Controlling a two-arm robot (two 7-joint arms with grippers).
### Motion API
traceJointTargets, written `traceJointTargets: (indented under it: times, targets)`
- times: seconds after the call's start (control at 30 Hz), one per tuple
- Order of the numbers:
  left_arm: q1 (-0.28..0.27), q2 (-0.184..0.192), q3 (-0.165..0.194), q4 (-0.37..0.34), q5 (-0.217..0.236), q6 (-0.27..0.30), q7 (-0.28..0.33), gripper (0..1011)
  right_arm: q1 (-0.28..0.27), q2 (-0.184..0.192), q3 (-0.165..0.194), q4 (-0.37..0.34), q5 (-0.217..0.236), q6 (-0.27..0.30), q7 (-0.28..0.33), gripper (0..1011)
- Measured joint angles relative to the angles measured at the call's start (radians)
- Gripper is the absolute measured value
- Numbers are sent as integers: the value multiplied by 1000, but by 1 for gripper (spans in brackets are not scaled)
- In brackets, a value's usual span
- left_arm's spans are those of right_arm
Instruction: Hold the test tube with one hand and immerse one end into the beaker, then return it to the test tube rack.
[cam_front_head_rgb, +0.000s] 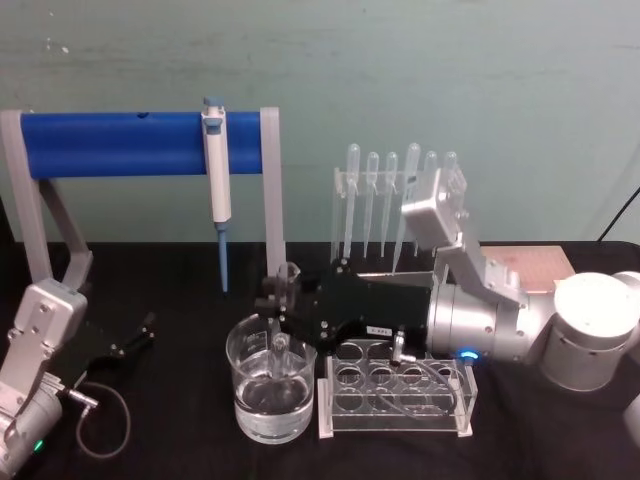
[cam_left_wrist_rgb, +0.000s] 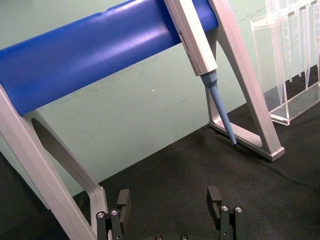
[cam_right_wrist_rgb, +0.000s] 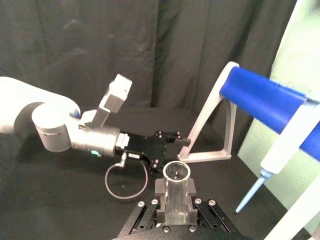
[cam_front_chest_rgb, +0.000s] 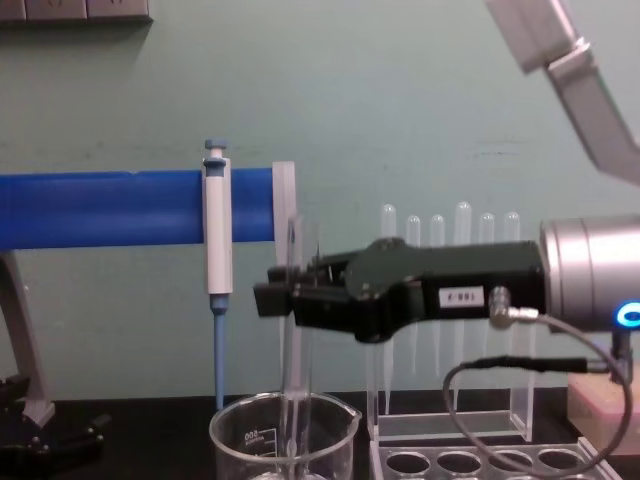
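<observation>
Head view looks down; chest view level, close; both share beaker (cam_front_head_rgb: 250, 395)

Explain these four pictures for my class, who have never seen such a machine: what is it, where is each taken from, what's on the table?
It is a robot with two arms, each ending in a two-fingered gripper. Cameras sit on its head, chest and both wrists. The right gripper holds a glass test tube upright, lower end inside the beaker. The left gripper lies open at the table's left. Beside the beaker stands a clear rack; behind are a pipettor and pipettes.
</observation>
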Motion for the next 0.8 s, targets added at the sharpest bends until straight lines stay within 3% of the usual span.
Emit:
traceJointTargets:
  times: [0.27,0.6,0.8]
  targets:
    - [0,0,0,0,0,0,0,1000,-1,44,17,-94,32,44,-15,225]
    - [0,0,0,0,0,0,0,1000,1,91,39,-160,52,55,-32,225]
    - [0,0,0,0,0,0,0,1000,-22,140,71,-217,77,58,-54,225]
